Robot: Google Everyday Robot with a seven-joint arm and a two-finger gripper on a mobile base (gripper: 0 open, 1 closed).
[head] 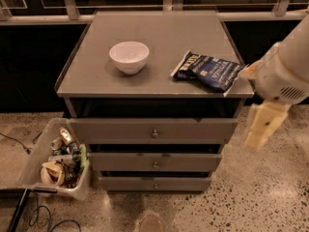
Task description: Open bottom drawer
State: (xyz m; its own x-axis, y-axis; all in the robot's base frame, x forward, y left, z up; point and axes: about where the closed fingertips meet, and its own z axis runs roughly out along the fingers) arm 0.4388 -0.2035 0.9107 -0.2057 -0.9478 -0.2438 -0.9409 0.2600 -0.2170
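Grey cabinet [169,37], bottom drawer [130,183] lowest of its three, down at the floor, gripper [263,124] off cabinet's right side, higher than cabinet top, not touching, grip state can't tell, white bowl [129,57] and chip bag [207,70] on cabinet top, clutter bin [77,191] at cabinet's lower left.

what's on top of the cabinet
A white bowl and a dark blue snack bag sit on the cabinet top. Anything under the bag is covered. The gripper hangs beside the cabinet, near the picture's right edge.
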